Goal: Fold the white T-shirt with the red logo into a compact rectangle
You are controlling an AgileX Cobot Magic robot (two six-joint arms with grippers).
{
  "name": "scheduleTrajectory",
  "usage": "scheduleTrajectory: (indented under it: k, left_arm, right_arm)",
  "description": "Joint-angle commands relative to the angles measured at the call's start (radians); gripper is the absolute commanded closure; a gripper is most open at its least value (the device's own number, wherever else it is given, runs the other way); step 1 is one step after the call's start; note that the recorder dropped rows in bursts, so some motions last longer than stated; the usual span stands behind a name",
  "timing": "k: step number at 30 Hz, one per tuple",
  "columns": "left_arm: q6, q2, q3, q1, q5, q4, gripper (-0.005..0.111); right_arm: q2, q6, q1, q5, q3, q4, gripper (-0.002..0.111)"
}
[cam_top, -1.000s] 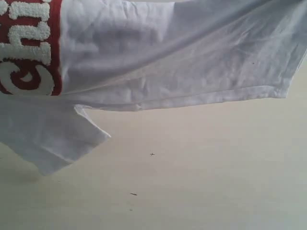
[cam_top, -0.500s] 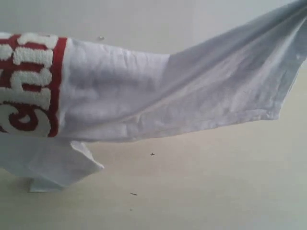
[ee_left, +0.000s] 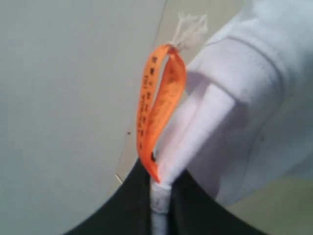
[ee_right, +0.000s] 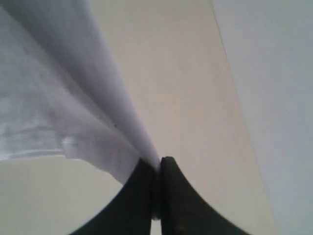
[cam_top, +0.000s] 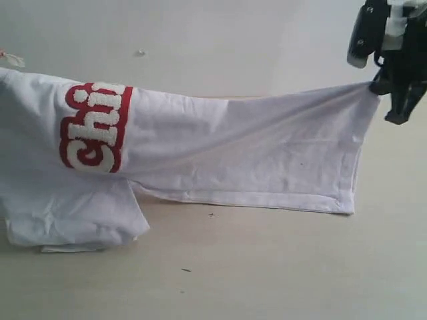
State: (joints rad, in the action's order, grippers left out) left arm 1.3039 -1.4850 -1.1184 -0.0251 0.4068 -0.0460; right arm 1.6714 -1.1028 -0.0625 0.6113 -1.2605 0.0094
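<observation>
The white T-shirt [cam_top: 253, 150] is stretched above the table, folded lengthwise, with its hem end at the right and a sleeve [cam_top: 73, 213] at the lower left. The red logo [cam_top: 93, 127] with white puffy letters shows on its left part. My right gripper [cam_top: 380, 83] is shut on the shirt's upper right corner, holding it well above the table; the cloth [ee_right: 73, 107] runs out from its jaws [ee_right: 157, 164]. My left gripper [ee_left: 159, 183] is out of the exterior view; it is shut on the collar [ee_left: 215, 117] beside the orange neck tag [ee_left: 156, 107].
The pale table [cam_top: 267, 267] extends in front of the shirt and behind it [cam_top: 200, 47]. Small specks [cam_top: 185, 270] lie on the near part. The shirt's orange tag shows at the far left edge.
The shirt has dropped from close in front of the camera to hang lower over the table. The right gripper has come into view at the upper right, still gripping the corner.
</observation>
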Motion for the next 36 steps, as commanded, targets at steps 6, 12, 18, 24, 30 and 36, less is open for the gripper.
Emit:
scheduleTrajectory:
  k: [6, 12, 18, 24, 30, 36]
  left_arm:
    - [-0.001, -0.328, -0.003, -0.005, -0.539, 0.001, 0.091]
    - [-0.003, -0.389, -0.003, -0.005, -0.79, -0.103, 0.026]
    - [-0.016, -0.378, -0.003, -0.005, -0.845, -0.177, 0.046]
    - [-0.281, -0.374, -0.003, 0.007, -0.797, -0.305, 0.047]
    - [-0.435, -0.378, -0.065, 0.007, -0.323, -0.307, 0.104]
    - [-0.294, -0.394, -0.094, 0.044, 0.148, -0.424, 0.106]
  right_arm:
    - [0.247, 0.086, -0.001, -0.62, -0.003, -0.009, 0.102]
    - [0.28, 0.076, -0.003, -0.894, -0.003, 0.151, 0.064]
    - [0.279, 0.078, -0.003, -0.898, -0.003, 0.467, 0.08]
    - [0.283, 0.085, -0.003, -0.664, -0.013, 0.486, 0.108]
    - [0.312, 0.27, -0.008, -0.282, -0.144, 0.478, 0.108]
    - [0.366, 0.489, -0.008, -0.071, -0.194, 0.328, 0.108]
